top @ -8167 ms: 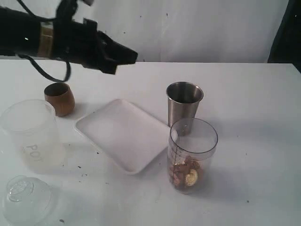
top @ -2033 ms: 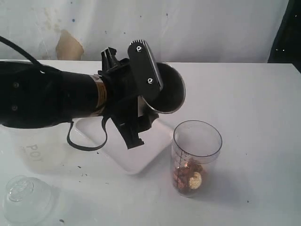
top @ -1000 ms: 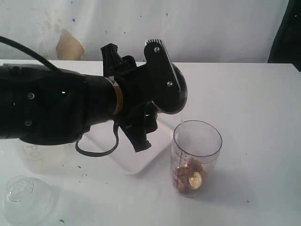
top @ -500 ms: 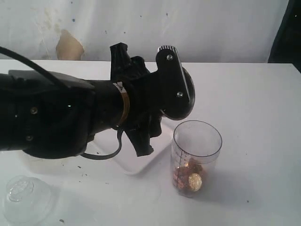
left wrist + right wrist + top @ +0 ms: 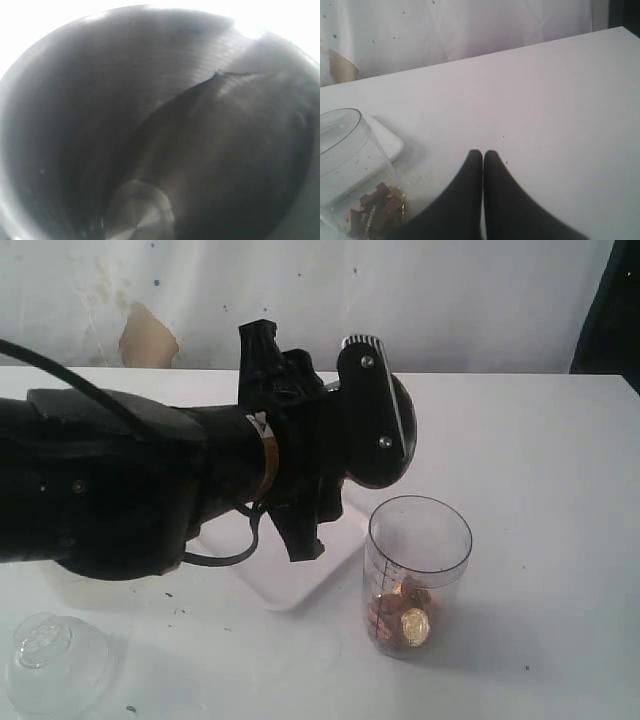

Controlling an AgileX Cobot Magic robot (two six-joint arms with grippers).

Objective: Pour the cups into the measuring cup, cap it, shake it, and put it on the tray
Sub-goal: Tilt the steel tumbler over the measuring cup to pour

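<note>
Two arms are present, but only the left arm (image 5: 120, 490) is seen in the exterior view. The steel tumbler (image 5: 150, 110) is pinched between the left jaws, which are spread wide around it. It is held in the air just above the measuring cup (image 5: 418, 565), a little to its left, and its dark inner wall fills the left wrist view. The measuring cup is stood upright and uncapped on the counter (image 5: 540, 470), with brown and golden pieces (image 5: 400, 618) at its bottom. The tray (image 5: 290, 590) is partly hidden under the left arm, just left of the measuring cup. A clear domed lid (image 5: 50, 670) is laid at the near left. The right jaws are pressed together, with nothing between them.
</note>
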